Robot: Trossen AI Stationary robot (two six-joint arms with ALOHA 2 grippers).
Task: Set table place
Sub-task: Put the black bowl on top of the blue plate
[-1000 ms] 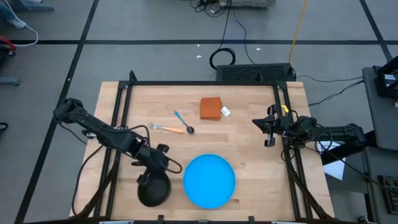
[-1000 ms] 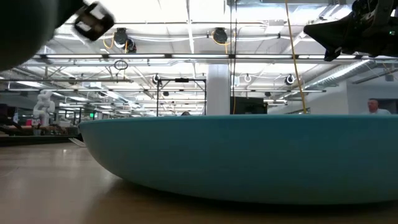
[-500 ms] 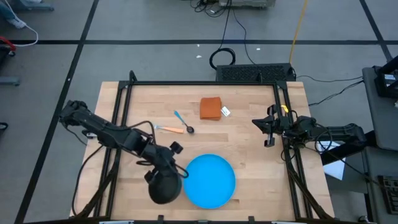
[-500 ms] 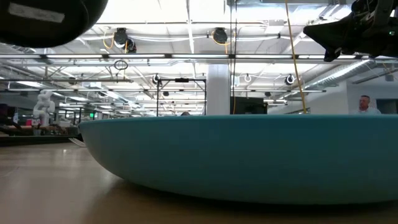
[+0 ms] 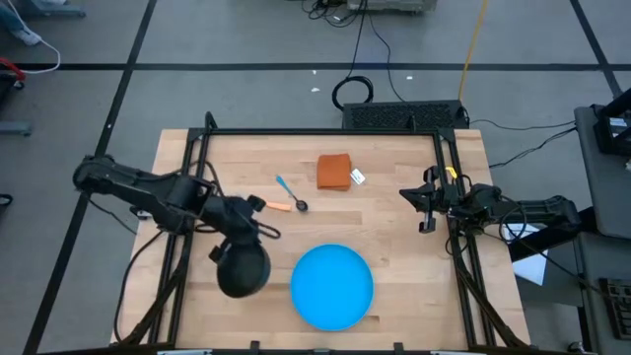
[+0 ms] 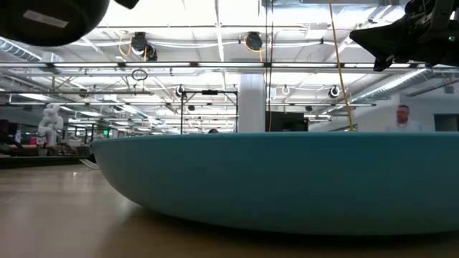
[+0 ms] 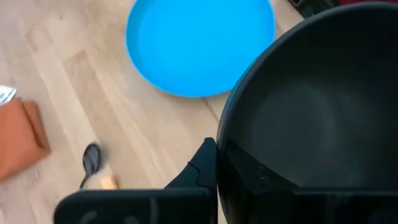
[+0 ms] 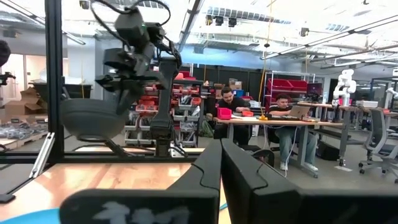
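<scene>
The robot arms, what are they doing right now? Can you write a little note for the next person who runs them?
Left gripper: shut on the black bowl, held in the air, left of the blue plate.
Right gripper: shut, holding nothing, waiting at the table's right edge.
Fork and spoon lie mid-table, near the orange cloth.
Done: plate at front, bowl picked up.
Left: set bowl down, place fork and spoon by the plate.

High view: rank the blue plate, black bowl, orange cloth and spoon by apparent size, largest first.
1. blue plate
2. black bowl, held off the table by the left gripper, so it may look slightly enlarged
3. orange cloth
4. spoon
</scene>
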